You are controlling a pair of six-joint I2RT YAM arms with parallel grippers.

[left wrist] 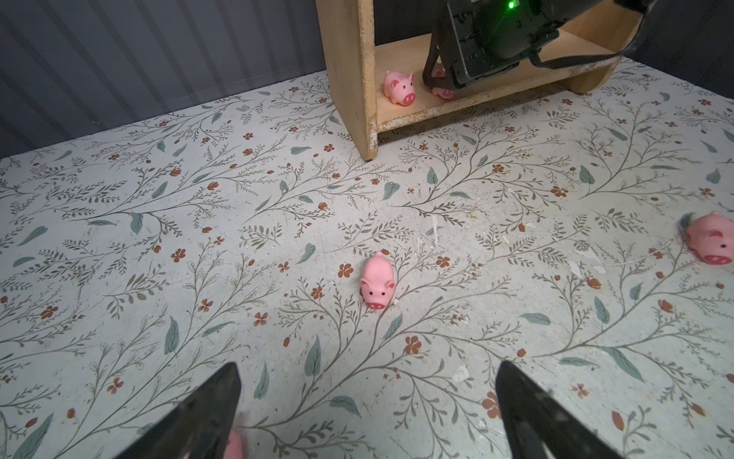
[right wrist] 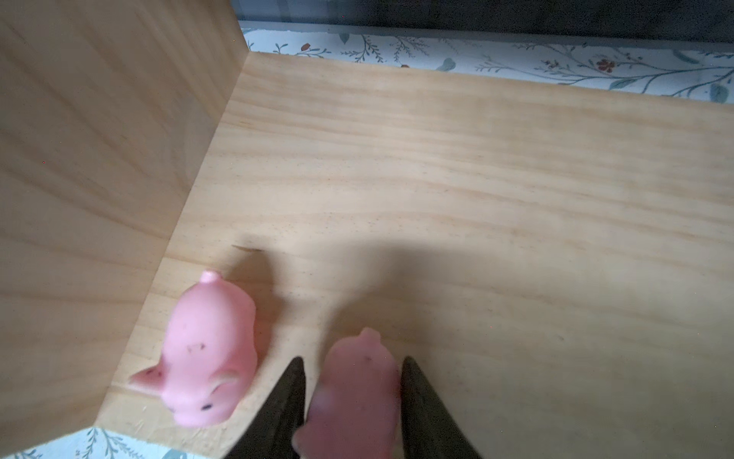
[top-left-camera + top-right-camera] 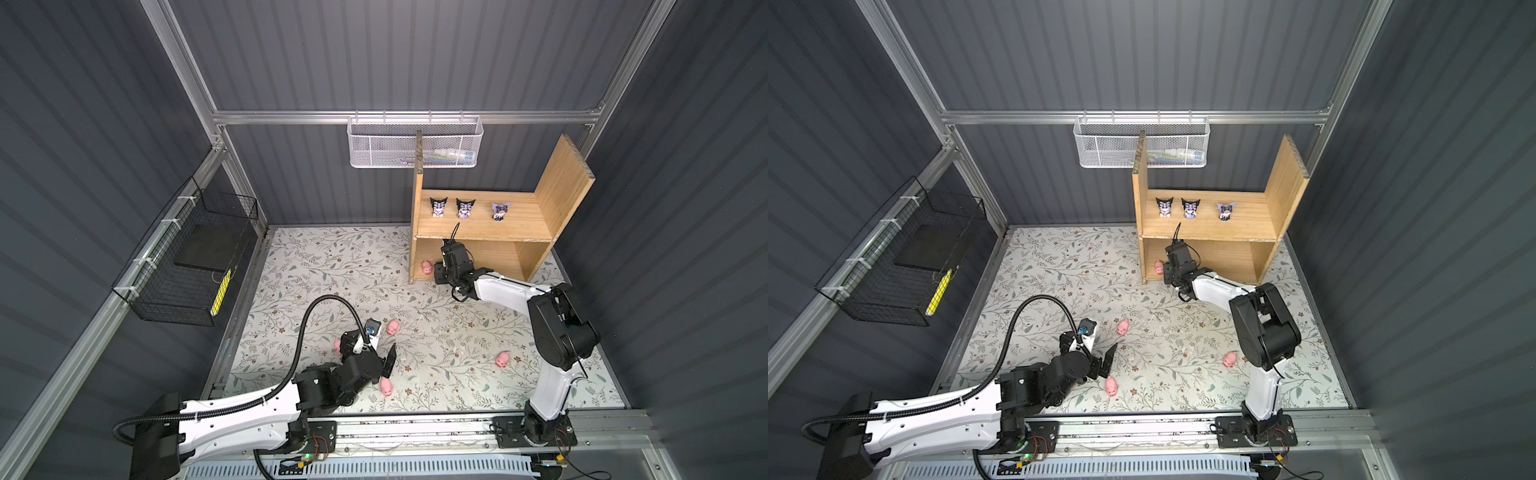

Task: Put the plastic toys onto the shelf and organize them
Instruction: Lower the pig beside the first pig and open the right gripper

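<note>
Pig (image 2: 357, 397): tiny, pink, blurred, on shelf (image 2: 437, 179) lower level
Right gripper (image 2: 353, 357): flanks pig; grip unclear
Left gripper (image 1: 368, 362): jaws apart

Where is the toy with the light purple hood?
The lavender-hooded figurine stands on the upper level of the shelf, at the right end of the row in both top views, next to a black-hooded figurine.

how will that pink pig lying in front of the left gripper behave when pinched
The pig looks like soft rubbery plastic, so it probably squashes rather than cracks. Tiny, likely very light. Its rounded body may skid or tip if pushed.
</note>
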